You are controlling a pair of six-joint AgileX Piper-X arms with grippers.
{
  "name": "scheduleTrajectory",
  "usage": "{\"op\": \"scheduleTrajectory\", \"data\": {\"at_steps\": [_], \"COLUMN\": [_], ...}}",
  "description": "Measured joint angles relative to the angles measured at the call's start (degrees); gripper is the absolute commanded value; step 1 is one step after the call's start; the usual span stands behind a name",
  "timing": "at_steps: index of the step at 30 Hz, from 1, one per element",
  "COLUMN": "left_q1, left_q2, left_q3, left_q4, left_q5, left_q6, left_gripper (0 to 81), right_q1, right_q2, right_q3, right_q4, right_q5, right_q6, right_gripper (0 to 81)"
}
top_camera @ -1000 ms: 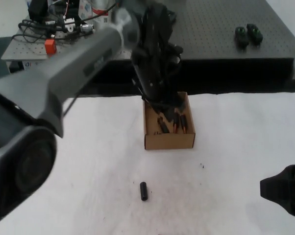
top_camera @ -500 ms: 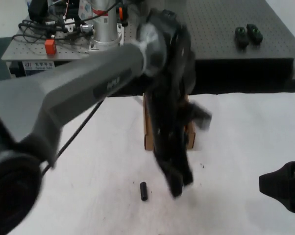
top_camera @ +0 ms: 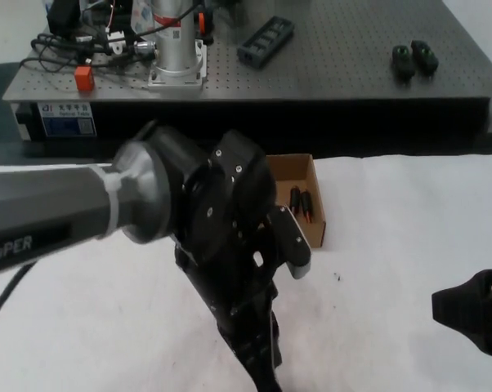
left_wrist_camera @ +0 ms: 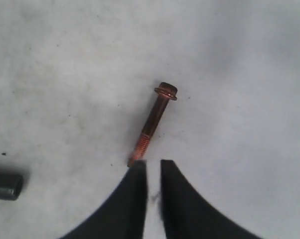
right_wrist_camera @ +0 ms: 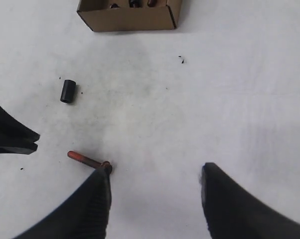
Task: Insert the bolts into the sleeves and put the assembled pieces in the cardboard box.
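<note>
A copper bolt (left_wrist_camera: pixel 155 122) lies loose on the white cloth, its threaded end just beyond the tips of my left gripper (left_wrist_camera: pixel 152 167), whose fingers are shut with only a slit between them. A black sleeve (left_wrist_camera: pixel 4 185) lies to one side of it. The right wrist view shows the same bolt (right_wrist_camera: pixel 87 160) and sleeve (right_wrist_camera: pixel 68 91), with my right gripper (right_wrist_camera: pixel 156 169) open above the cloth and holding nothing. The cardboard box (top_camera: pixel 316 224) sits mid-table with assembled pieces (top_camera: pixel 301 202) inside. My left arm (top_camera: pixel 230 245) covers the box's left part.
A raised perforated metal bench (top_camera: pixel 352 57) with cables and small parts runs along the far side. The right gripper's dark body (top_camera: pixel 475 314) sits at the near right edge. White cloth (top_camera: pixel 409 229) lies bare right of the box.
The left arm has swung from above the box toward the near side and dropped low over the cloth, now hiding the sleeve in the high view. The right gripper stayed put.
</note>
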Motion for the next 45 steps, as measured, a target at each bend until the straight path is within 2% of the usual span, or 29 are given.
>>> {"op": "scheduleTrajectory", "data": {"at_steps": [1, 2, 3, 7, 9, 16, 20, 27, 29, 33, 36, 38, 39, 40, 43, 45], "left_q1": [-0.1, -0.3, -0.6, -2.3, -3.1, -6.9, -8.4, -9.1, -9.1, -9.1, -9.1, -9.4, -9.4, -8.8, -6.4, -2.7], "left_q2": [0.6, 1.3, 2.0, 5.6, 6.5, 9.8, 12.9, 15.7, 15.7, 16.0, 16.0, 16.0, 15.4, 14.7, 11.9, 6.1], "left_q3": [0.0, 0.0, 0.0, -0.8, -1.3, -3.8, -5.4, -7.9, -8.0, -8.2, -8.2, -8.6, -8.6, -8.4, -6.7, -2.4], "left_q4": [-0.4, -0.9, -1.2, -1.8, -1.8, -1.9, -1.9, -1.6, -1.6, -1.5, -1.5, -1.4, -1.4, -1.4, -1.7, -2.6], "left_q5": [0.0, -0.7, -1.4, -4.3, -5.1, -6.9, -9.0, -10.8, -10.8, -10.8, -10.8, -14.4, -20.1, -22.9, -25.6, -27.0], "left_q6": [1.0, 1.8, 2.6, 5.8, 7.8, 12.7, 13.9, 14.7, 14.8, 14.8, 14.8, 10.3, 4.1, -0.1, -9.3, -17.1], "left_gripper": [40.3, 44.0, 43.7, 30.2, 26.0, 26.1, 26.1, 26.0, 21.6, 0.9, 0.7, 0.7, 0.7, 0.7, 0.7, 0.7], "right_q1": [0.0, 0.0, 0.0, 0.0, 0.0, 0.0, 0.0, 0.0, 0.0, 0.0, 0.0, 0.0, 0.0, 0.0, 0.0, 0.1], "right_q2": [0.0, 0.0, 0.0, 0.0, 0.0, 0.0, 0.0, 0.0, 0.0, 0.0, 0.0, 0.0, 0.0, 0.0, 1.3, 3.4], "right_q3": [0.0, 0.0, 0.0, 0.0, 0.0, 0.0, 0.0, 0.0, 0.0, 0.0, 0.0, 0.0, 0.0, 0.0, 0.0, 0.0], "right_q4": [0.0, 0.0, 0.0, 0.0, 0.0, 1.3, 2.7, 3.5, 3.5, 3.5, 3.5, 3.5, 3.5, 3.5, 3.5, 3.5], "right_q5": [0.0, 0.0, 0.0, 0.0, 0.0, 0.0, 0.0, 0.0, 0.0, 0.0, 0.0, 0.0, 0.0, 0.0, 0.0, -0.7], "right_q6": [0.0, 0.0, 0.0, 0.0, 0.0, 0.0, 0.0, -0.3, -0.4, -0.4, -0.4, -0.4, -0.4, -0.4, -0.4, -0.4], "right_gripper": [40.5, 40.5, 40.5, 40.5, 40.5, 40.5, 37.7, 36.4, 36.4, 36.4, 36.4, 36.4, 36.4, 36.4, 36.4, 36.4]}}
